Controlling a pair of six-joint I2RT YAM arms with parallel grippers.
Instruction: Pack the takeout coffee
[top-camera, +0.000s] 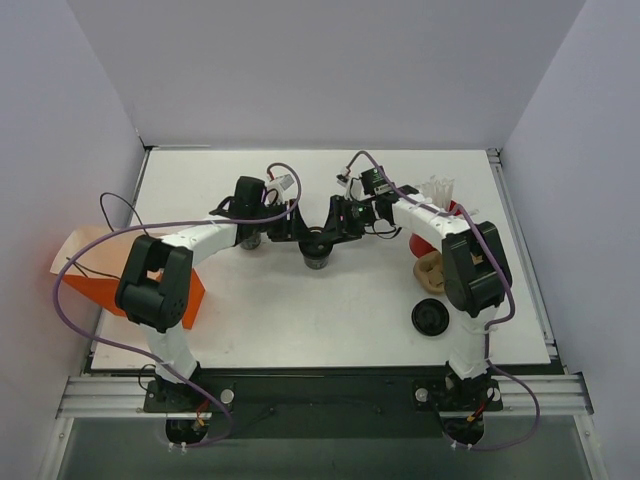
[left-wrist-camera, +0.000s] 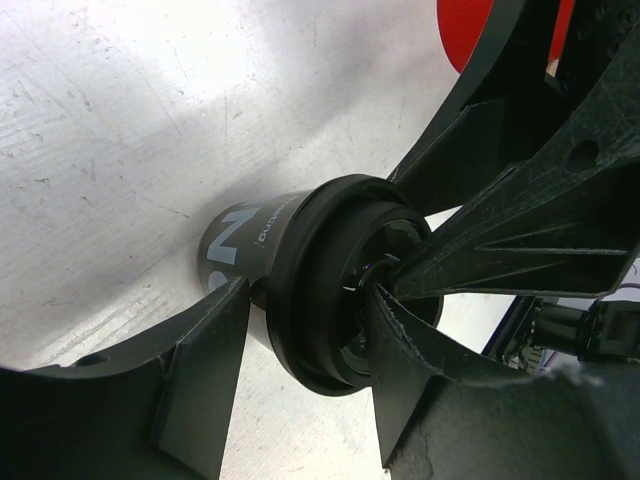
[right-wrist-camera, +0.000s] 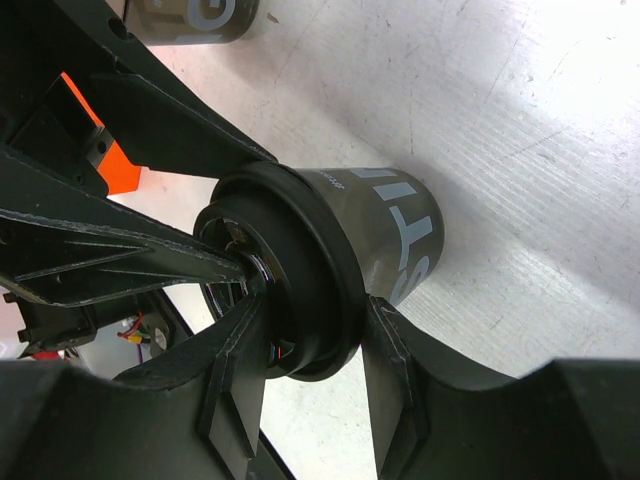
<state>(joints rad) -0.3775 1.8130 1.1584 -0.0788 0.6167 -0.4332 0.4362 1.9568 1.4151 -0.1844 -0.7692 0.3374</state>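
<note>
The takeout coffee (top-camera: 316, 250), a small dark cup with a black lid, stands mid-table. My left gripper (top-camera: 300, 232) reaches it from the left and my right gripper (top-camera: 336, 228) from the right. In the left wrist view the cup (left-wrist-camera: 240, 240) has grey lettering. My left gripper (left-wrist-camera: 308, 300) is part open across the lid's rim, one finger (left-wrist-camera: 205, 380) against the cup wall, the other on the lid's top. In the right wrist view my right gripper (right-wrist-camera: 312, 305) clamps the same rim of the cup (right-wrist-camera: 395, 230) from the opposite side.
A lidless dark cup (top-camera: 250, 238) stands just left of the coffee, under my left arm. An orange bag (top-camera: 95, 275) lies at the left edge. At right are a red holder (top-camera: 424, 242) with white sticks, a tan object (top-camera: 430, 270) and a flat black lid disc (top-camera: 431, 318).
</note>
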